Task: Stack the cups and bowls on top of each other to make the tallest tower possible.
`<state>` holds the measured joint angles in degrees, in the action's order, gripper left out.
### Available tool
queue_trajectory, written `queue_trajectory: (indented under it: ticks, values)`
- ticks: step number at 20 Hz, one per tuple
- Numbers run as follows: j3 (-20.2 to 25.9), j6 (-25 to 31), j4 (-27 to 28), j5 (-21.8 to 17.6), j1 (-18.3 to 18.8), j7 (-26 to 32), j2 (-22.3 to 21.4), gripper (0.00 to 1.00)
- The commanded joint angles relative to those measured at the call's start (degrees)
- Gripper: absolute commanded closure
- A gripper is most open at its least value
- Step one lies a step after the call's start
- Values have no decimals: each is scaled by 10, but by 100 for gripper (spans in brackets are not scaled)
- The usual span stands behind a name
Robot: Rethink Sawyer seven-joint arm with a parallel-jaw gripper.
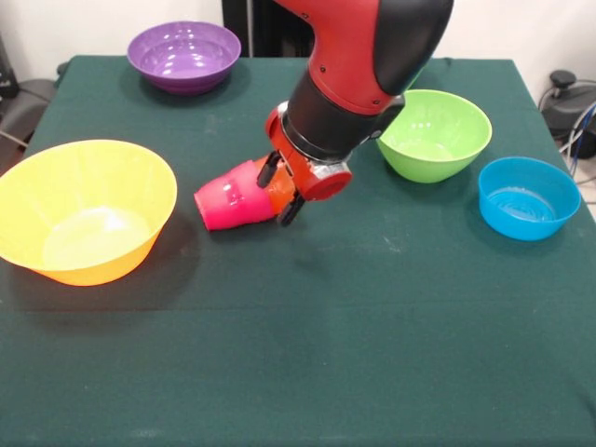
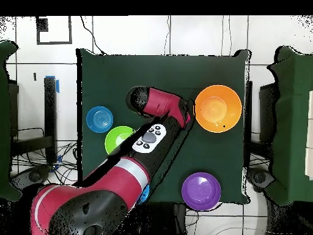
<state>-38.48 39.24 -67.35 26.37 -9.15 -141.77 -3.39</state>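
Note:
A red-pink cup (image 1: 228,197) lies sideways near the table's middle, its closed end pointing at the large orange-yellow bowl (image 1: 88,209). An orange cup (image 1: 278,196) sticks out of its other end. My gripper (image 1: 279,191) is shut on this pair, with one black finger (image 1: 269,169) above the orange cup and the other below. I cannot tell whether the cups touch the cloth. The overhead view shows the red-pink cup (image 2: 160,101) ahead of the gripper (image 2: 183,115), beside the orange-yellow bowl (image 2: 217,108).
A purple bowl (image 1: 183,56) stands at the far left, a lime green bowl (image 1: 433,133) right of the arm and a blue bowl (image 1: 528,197) at the right edge. In the overhead view another blue bowl (image 2: 144,194) peeks out from under the arm.

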Motion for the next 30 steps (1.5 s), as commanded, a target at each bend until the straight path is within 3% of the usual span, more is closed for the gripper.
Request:
queue_trajectory:
  ticks: [1, 10, 15, 25, 30]
  values:
    - [116, -18, -20, -22, 14, 4, 7, 0]
    - [140, -51, -48, -36, 23, 20, -19, 0]
    - [171, -79, -99, -39, 33, 34, -57, 0]
    - [187, -154, -261, -20, 15, -37, -157, 0]
    - [194, -178, -297, 10, 1, -87, -166, 0]
